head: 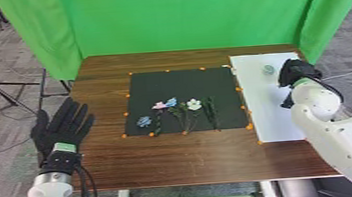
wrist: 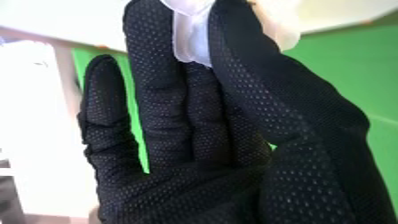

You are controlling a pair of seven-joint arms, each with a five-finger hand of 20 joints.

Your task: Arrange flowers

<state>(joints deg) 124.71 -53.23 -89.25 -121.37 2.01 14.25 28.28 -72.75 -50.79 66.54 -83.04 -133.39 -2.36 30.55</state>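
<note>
The right hand is over the white sheet's right edge in the head view, just right of a small translucent vase. In the right wrist view, the right hand has bent fingers, and a whitish translucent object appears between the thumb and a finger; contact is unclear. The left hand is open left of the table, fingers spread. On the black mat lie a blue flower, a pink flower, a light-blue flower, a white flower and green stems.
The white sheet covers the right side of the brown table. Orange markers edge the black mat. A green curtain hangs behind the table, and a dark tripod stands at the left.
</note>
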